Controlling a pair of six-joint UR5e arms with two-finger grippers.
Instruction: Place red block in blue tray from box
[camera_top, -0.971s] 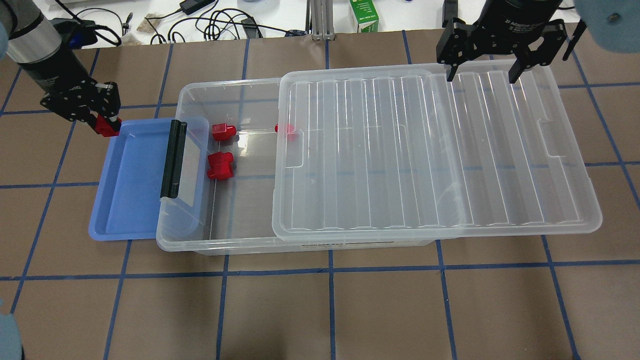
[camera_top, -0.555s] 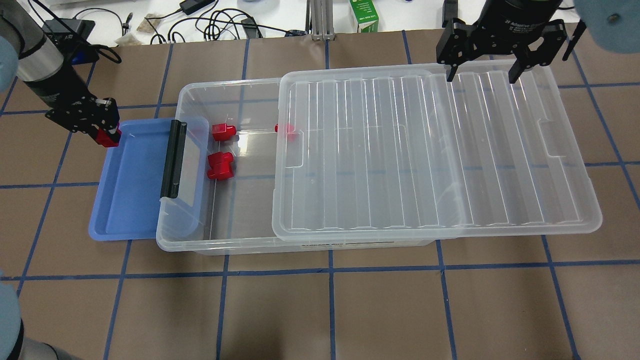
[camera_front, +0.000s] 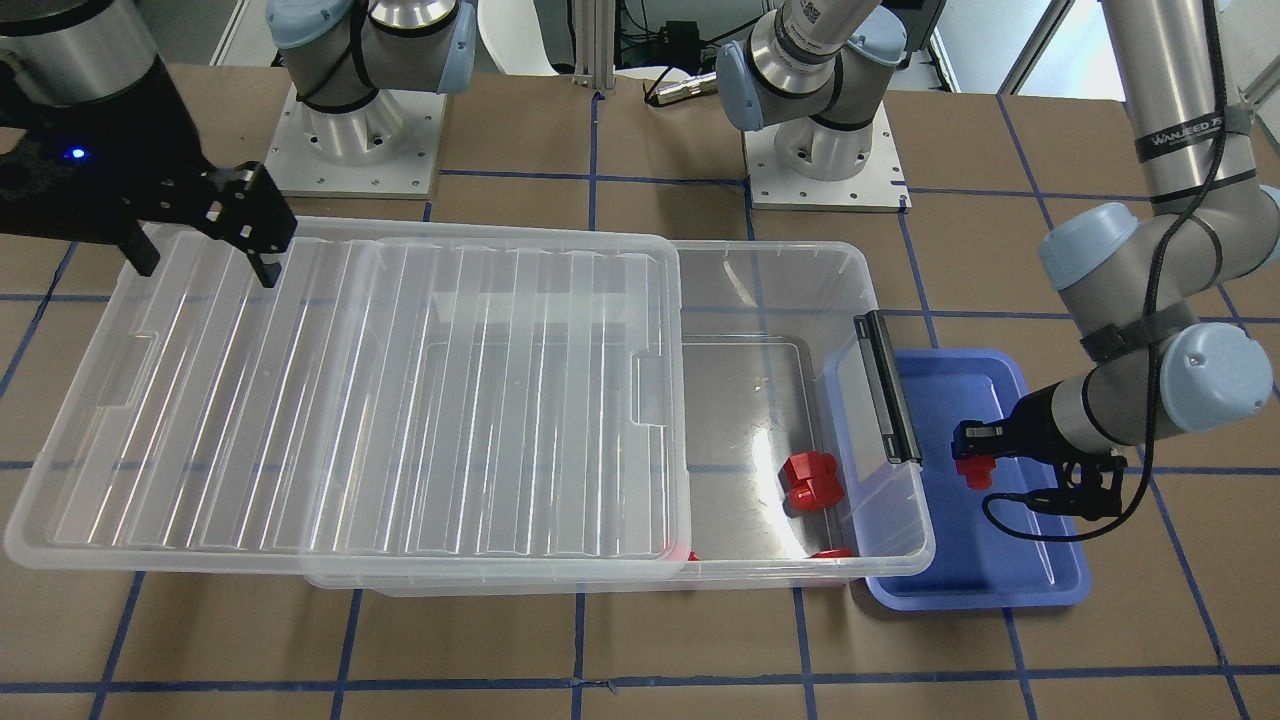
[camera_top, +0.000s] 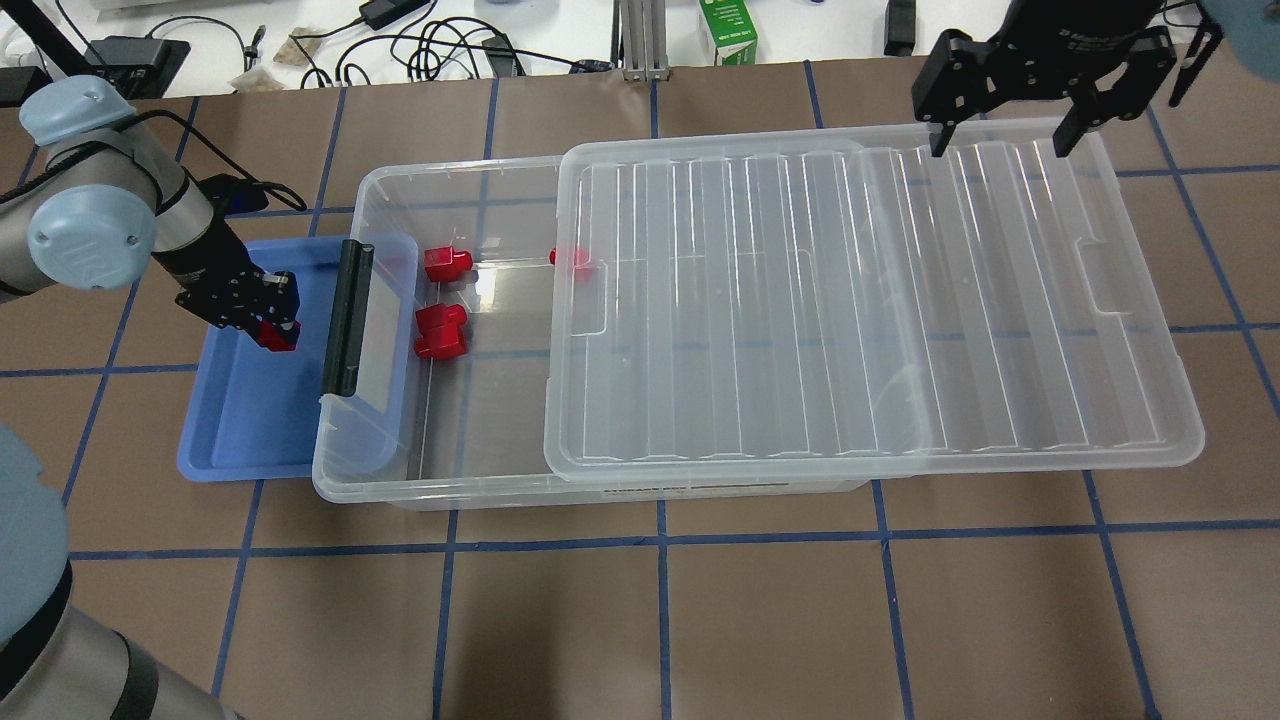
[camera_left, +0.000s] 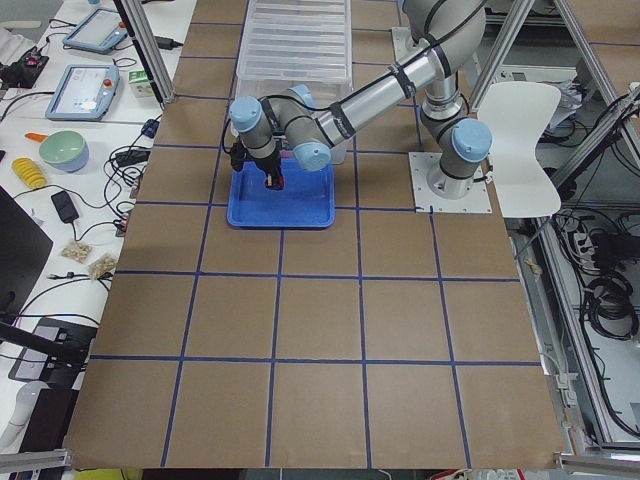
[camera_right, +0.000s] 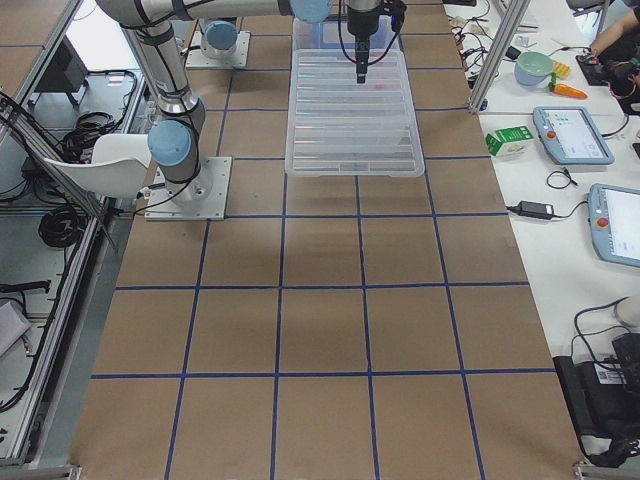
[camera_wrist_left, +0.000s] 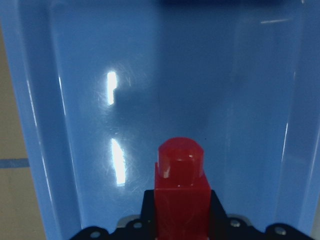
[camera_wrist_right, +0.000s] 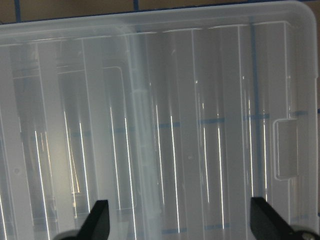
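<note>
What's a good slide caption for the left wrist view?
Left claw holding a red block over the blue tray.

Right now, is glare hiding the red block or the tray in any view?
Left wrist view: two glare streaks on the blue tray floor beside the red block, which reads clearly. Right wrist view: thin reflections streak the lid, hazing what lies beneath.

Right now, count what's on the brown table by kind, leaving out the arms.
Red blocks: 4 (held block in the left gripper, stubbed block, lumpy block, half-covered block)
Tray: 1
Box: 1
Lid: 1
Total: 7
</note>
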